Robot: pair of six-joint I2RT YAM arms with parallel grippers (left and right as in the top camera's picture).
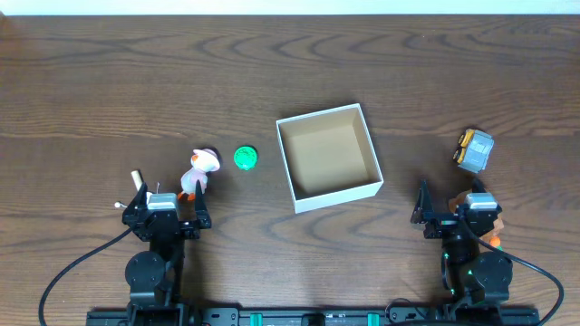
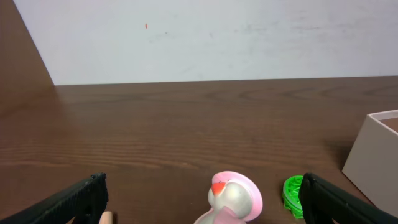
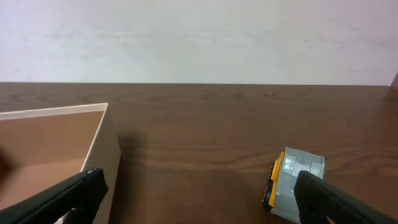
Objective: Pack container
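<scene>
The container [image 1: 337, 194], a shallow white box with a tan inside, sits at the table's centre and holds nothing that I can see. It also shows in the left wrist view [image 2: 373, 155] and the right wrist view [image 3: 106, 149]. My left gripper [image 1: 168, 210] [image 2: 202, 205] is open, with a white duck toy in a pink hat [image 1: 199, 172] [image 2: 233, 199] just ahead between its fingers. A green disc [image 1: 246, 158] [image 2: 292, 196] lies right of the duck. My right gripper [image 1: 458, 213] [image 3: 199, 199] is open and empty. A grey and yellow toy truck [image 1: 474, 149] [image 3: 295, 180] lies ahead of its right finger.
A small tan peg [image 1: 138, 178] [image 2: 106, 218] lies by the left gripper's left finger. An orange toy [image 1: 494, 240] is partly hidden under the right arm. Dark wood table [image 1: 290, 63] extends behind the box.
</scene>
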